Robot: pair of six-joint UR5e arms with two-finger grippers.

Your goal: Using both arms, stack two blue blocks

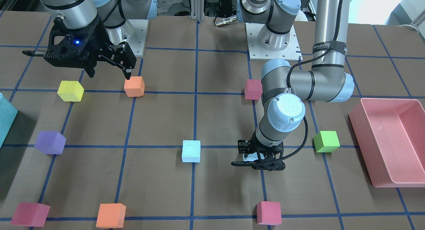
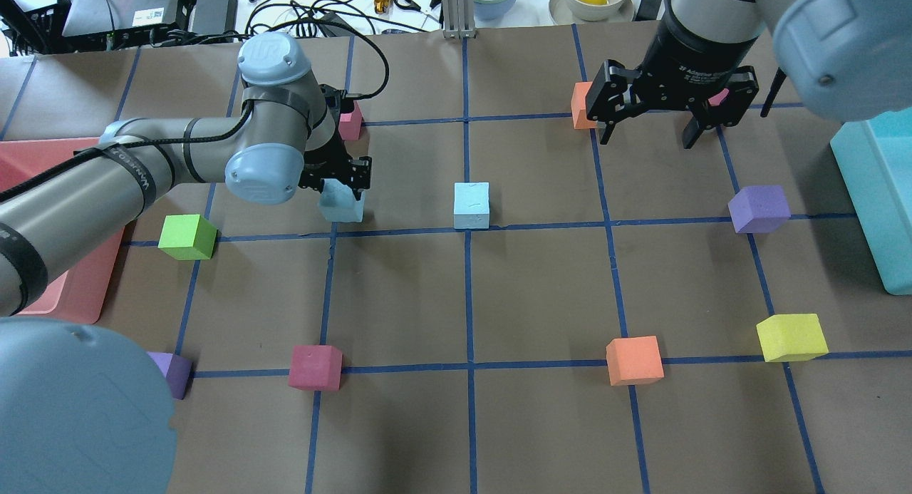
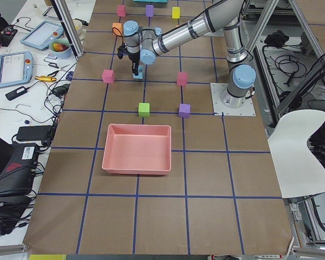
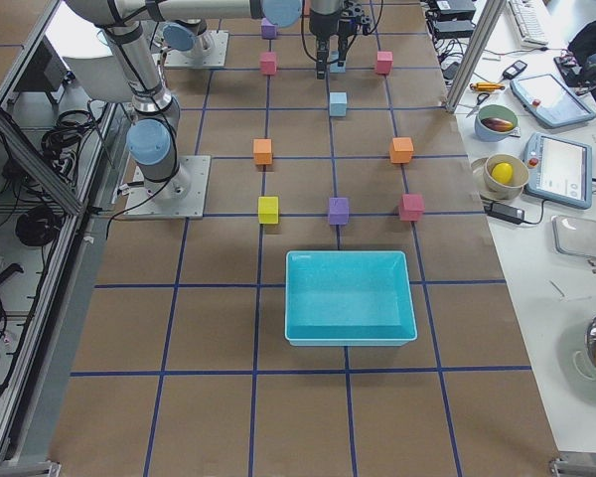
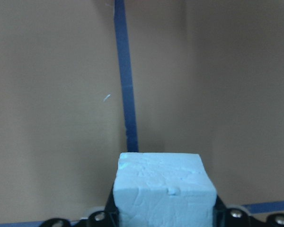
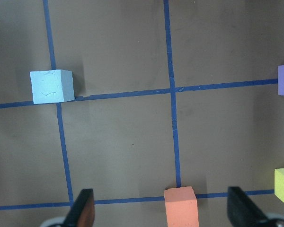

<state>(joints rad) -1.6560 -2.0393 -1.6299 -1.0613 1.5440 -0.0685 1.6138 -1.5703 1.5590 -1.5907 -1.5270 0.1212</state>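
Note:
My left gripper (image 2: 340,187) is shut on one pale blue block (image 2: 342,206), held low over the table left of centre. In the left wrist view the block (image 5: 163,189) sits between the fingers. In the front view the gripper (image 1: 258,162) hides it. The other blue block (image 2: 472,205) rests on the table at the centre, a grid cell to the right of the held one. It also shows in the front view (image 1: 191,151) and the right wrist view (image 6: 52,86). My right gripper (image 2: 652,137) is open and empty, raised over the far right, next to an orange block (image 2: 583,105).
A pink tray (image 1: 365,147) lies at the left end and a teal bin (image 2: 876,194) at the right end. Green (image 2: 187,236), red (image 2: 315,367), orange (image 2: 634,360), yellow (image 2: 791,337) and purple (image 2: 759,209) cubes stand around the grid.

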